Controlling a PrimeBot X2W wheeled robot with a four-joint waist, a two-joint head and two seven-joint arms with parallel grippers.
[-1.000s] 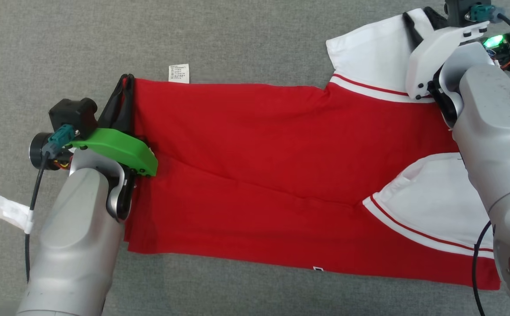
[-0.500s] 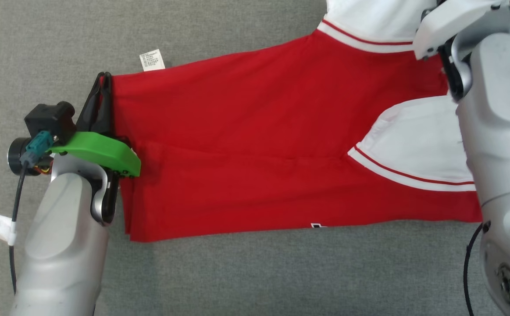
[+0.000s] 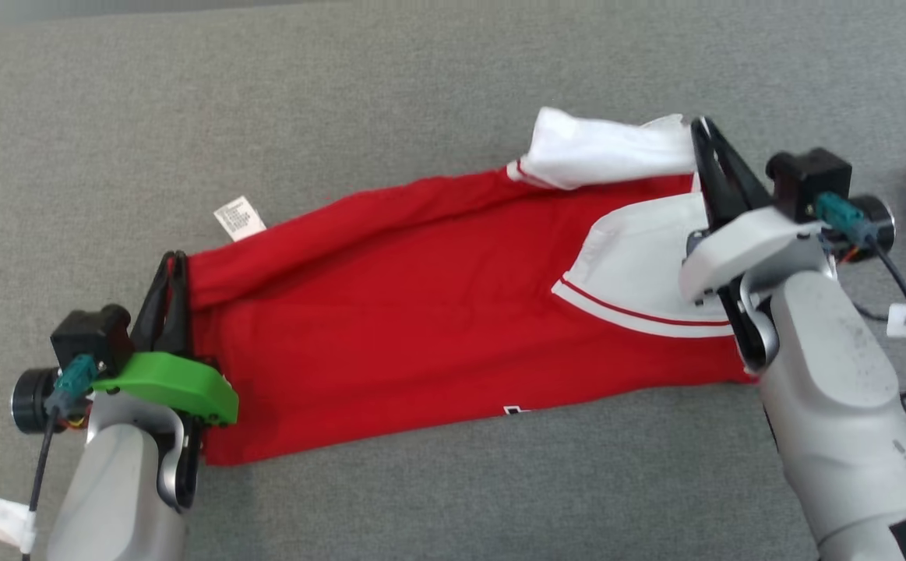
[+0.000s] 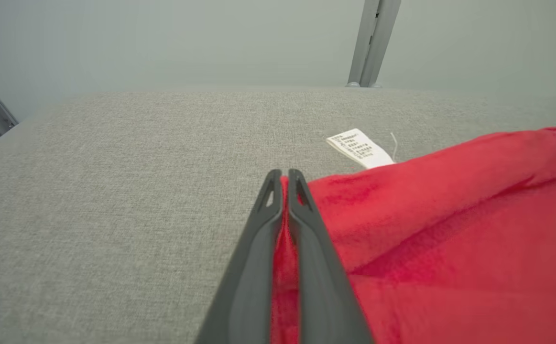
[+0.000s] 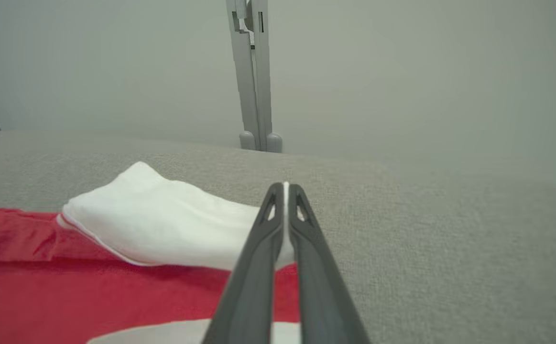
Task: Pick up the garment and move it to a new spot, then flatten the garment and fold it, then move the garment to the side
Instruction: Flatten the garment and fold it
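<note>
My left gripper (image 3: 175,261) was clenched on a hem corner of the red cloth shirt with white, red-striped sleeves (image 3: 421,312). My right gripper (image 3: 700,128) was pinched on the far white sleeve (image 3: 601,148), seemingly by a thin edge. The shirt stretched between my 2 grippers over the grey woven surface (image 3: 343,93). If that bite slipped, the sleeve would drop and bunch beside my right gripper.

Soft matt cloth garment (image 3: 421,335) lies on rough, woven grey fabric surface (image 3: 343,93).
</note>
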